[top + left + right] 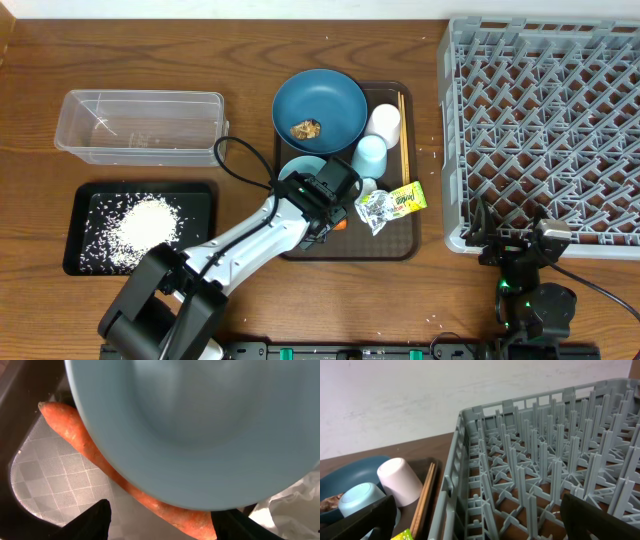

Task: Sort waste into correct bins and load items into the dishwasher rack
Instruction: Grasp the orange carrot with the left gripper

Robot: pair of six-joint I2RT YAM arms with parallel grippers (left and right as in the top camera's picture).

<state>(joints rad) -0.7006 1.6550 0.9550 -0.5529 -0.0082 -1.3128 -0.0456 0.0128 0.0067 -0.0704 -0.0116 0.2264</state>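
My left gripper (328, 222) (165, 527) hangs open over the brown serving tray (410, 240). Its fingers stand on either side of the orange carrot (85, 442) (341, 224), which lies slanted, partly under the small light blue bowl (190, 420) (298, 168). The dark blue dish (320, 100) holds the brown food lump (306, 128). A whitish cup (385, 122), a light blue cup (369, 155), chopsticks (403, 130) and the crumpled wrapper (390, 205) share the tray. My right gripper (512, 255) (480, 525) is open and empty at the near edge of the grey rack (545, 130) (545, 470).
The clear tub (140, 125) stands at the back left. In front of it is the black tray (80, 200) with white rice (140, 228) heaped in it. A few rice grains lie loose on the wooden table between the serving tray and the rack.
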